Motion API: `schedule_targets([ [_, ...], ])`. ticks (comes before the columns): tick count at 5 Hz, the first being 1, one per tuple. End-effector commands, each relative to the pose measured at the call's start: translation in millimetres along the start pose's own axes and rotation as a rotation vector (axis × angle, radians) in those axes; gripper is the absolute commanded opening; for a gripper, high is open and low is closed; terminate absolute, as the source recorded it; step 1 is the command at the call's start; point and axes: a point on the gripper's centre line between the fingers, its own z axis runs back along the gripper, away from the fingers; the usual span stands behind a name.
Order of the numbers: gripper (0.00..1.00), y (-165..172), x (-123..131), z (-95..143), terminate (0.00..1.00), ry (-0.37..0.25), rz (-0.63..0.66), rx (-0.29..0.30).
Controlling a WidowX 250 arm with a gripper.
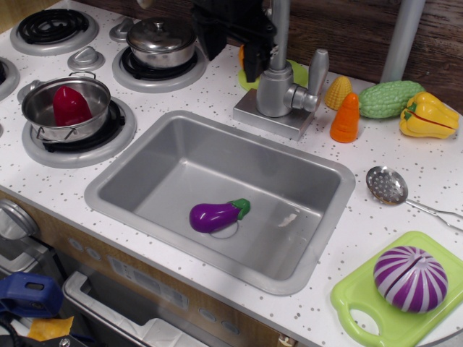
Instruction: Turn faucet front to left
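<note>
The silver-grey faucet stands on its square base plate behind the sink. Its thin pipe rises out of the top of the frame, and its flat lever handle sticks up on the right. My black gripper hangs just left of the faucet body, at pipe height. One dark finger points down beside the body. The spout's outer end is hidden behind the gripper. The jaws stand wide open and do not hold the spout.
The grey sink holds a purple eggplant. At left, one pot holds a red pepper and a lidded pot stands behind it. At right are corn, carrot, green gourd, yellow pepper, slotted spoon, a purple onion on a green board, and a plain grey pole.
</note>
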Motion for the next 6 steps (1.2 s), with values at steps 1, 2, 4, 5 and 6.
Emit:
schedule_targets([
  [1,1.00,17,16,13,0.00,-0.054,-0.028,0.013],
  [2,1.00,22,23,11,0.00,-0.056,-0.043,0.007],
  [4,1.00,37,29,9,0.00,-0.060,-0.071,0.000],
  [5,1.00,42,29,10,0.00,-0.066,-0.075,0.013],
  [6,1.00,45,26,7,0.00,-0.074,-0.064,0.050],
])
